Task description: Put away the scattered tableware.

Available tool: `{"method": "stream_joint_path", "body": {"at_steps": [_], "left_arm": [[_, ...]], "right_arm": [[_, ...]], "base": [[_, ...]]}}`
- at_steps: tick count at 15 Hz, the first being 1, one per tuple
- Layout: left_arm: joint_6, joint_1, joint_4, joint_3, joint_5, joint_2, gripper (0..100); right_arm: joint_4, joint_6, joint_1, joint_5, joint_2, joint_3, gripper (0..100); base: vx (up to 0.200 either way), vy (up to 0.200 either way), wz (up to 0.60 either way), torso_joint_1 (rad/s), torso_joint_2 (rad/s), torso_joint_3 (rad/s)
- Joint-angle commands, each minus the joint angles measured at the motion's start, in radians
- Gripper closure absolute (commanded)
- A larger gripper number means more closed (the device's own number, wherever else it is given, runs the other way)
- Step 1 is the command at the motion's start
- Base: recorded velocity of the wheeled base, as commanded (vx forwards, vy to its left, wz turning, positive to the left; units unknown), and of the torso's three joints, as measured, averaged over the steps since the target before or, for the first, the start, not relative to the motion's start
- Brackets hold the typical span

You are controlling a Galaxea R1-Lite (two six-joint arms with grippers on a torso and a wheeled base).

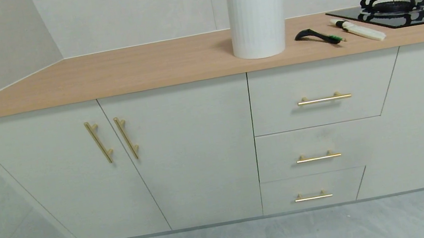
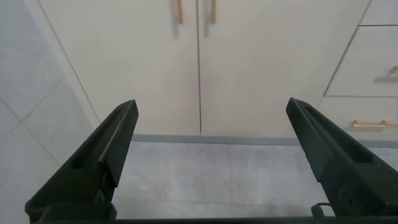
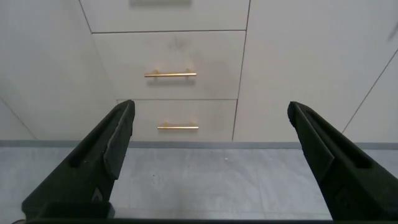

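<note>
On the wooden countertop [image 1: 123, 71], toward my right, two pieces of tableware lie loose: a black-handled utensil [image 1: 316, 36] with a green tip, and just beside it a longer pale utensil [image 1: 359, 30]. Both are angled the same way, and the pale one's far end sits close to the edge of a black gas hob [image 1: 403, 12]. To the left of the black-handled utensil, near it but not touching, a tall white ribbed container [image 1: 258, 13] stands upright on the counter. Below the worktop I see a pair of pale cabinet doors [image 1: 183, 153] with slanted gold handles [image 1: 126, 137]. To the right of the doors is a stack of three drawers [image 1: 317, 140], each shut and carrying a horizontal gold bar. Both arms hang low, well apart from the counter and the tableware. From the left wrist camera, the left gripper [image 2: 211, 109] hovers above the grey tiled floor [image 2: 211, 180], facing the seam between the two doors. Its dark fingers [image 2: 109, 152] are spread wide with nothing between them. From the right wrist camera, the right gripper [image 3: 210, 107] faces the lower drawers, where the middle handle [image 3: 170, 74] and the bottom handle [image 3: 178, 127] show between its fingers. These too are spread wide and hold nothing.
</note>
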Motion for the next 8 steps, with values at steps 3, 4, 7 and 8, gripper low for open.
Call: {"method": "stream_joint_path", "body": {"at_steps": [3, 4, 7, 8], "left_arm": [[0.000, 0.001, 0.000, 0.000, 0.002, 0.001, 0], [0.000, 0.001, 0.000, 0.000, 0.000, 0.001, 0], [0.003, 0.001, 0.000, 0.000, 0.000, 0.001, 0], [0.005, 0.001, 0.000, 0.000, 0.000, 0.001, 0]], "right_arm": [[0.000, 0.004, 0.000, -0.001, 0.001, 0.000, 0], [0.000, 0.004, 0.000, -0.001, 0.001, 0.000, 0], [-0.002, 0.004, 0.000, -0.001, 0.001, 0.000, 0], [0.000, 0.006, 0.000, -0.001, 0.001, 0.000, 0]], "base": [[0.000, 0.000, 0.00, 0.000, 0.00, 0.000], [0.000, 0.000, 0.00, 0.000, 0.00, 0.000], [0.067, 0.000, 0.00, 0.001, 0.00, 0.002], [0.200, 0.000, 0.00, -0.002, 0.00, 0.007]]}}
